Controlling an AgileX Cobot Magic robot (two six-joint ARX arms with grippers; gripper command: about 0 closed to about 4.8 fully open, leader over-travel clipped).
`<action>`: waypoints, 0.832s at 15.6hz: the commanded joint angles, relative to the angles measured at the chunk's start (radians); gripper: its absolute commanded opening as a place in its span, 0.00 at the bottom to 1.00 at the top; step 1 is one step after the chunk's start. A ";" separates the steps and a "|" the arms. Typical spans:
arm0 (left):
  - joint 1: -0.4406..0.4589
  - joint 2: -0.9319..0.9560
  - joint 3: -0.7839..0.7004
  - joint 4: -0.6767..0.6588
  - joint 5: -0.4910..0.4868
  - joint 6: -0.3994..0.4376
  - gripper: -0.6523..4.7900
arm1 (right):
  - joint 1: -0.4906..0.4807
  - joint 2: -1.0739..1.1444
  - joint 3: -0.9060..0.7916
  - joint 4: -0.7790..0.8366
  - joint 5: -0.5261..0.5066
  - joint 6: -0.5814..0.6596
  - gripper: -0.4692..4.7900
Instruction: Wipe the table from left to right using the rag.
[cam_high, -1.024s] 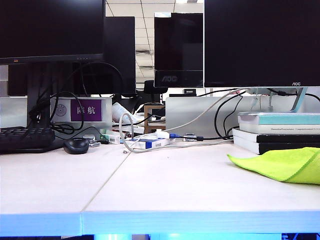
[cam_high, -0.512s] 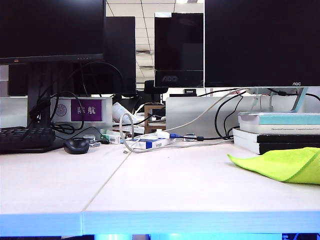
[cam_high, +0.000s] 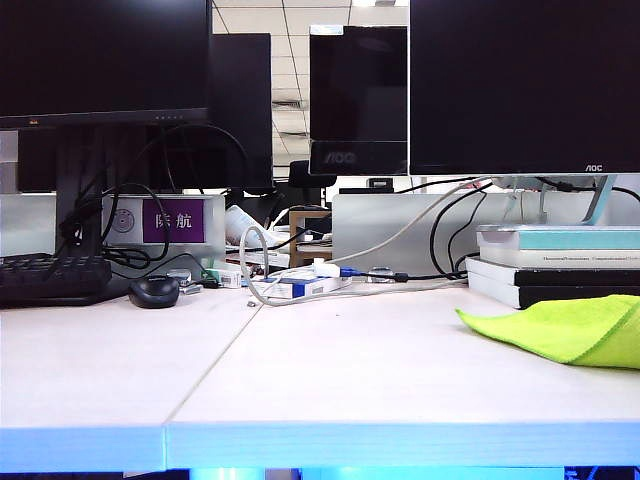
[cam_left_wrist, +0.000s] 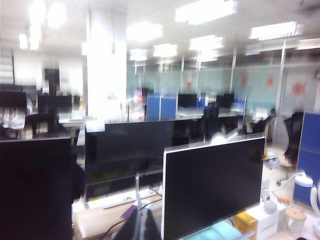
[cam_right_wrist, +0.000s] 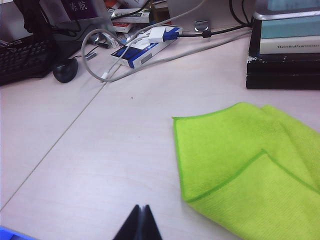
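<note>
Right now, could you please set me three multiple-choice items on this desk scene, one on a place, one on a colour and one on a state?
1. Where does the rag lie on the table in the exterior view?
A. far left, by the keyboard
B. right side, in front of the stacked books
C. on the centre seam

2. What colour is the rag?
A. lime green
B. dark blue
C. red

3. How do the right gripper and the left gripper stand?
A. both wide open
B. right shut on the rag
C. both shut, holding nothing

Answers: 1 B, the cloth sits at the right edge below the books. 2 A, it is bright lime in both views. 3 C, each wrist view shows the fingertips pressed together, the right one above bare table short of the rag, the left one raised toward the monitors.
</note>
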 joint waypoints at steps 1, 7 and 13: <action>0.000 -0.177 -0.443 0.142 -0.066 0.004 0.15 | 0.001 -0.001 0.002 0.013 -0.003 0.005 0.08; 0.018 -0.391 -0.867 0.220 -0.122 0.006 0.15 | 0.001 -0.001 0.002 0.013 -0.003 0.005 0.08; 0.249 -0.777 -1.344 0.233 -0.042 0.007 0.11 | 0.001 -0.001 0.002 0.013 -0.003 0.005 0.08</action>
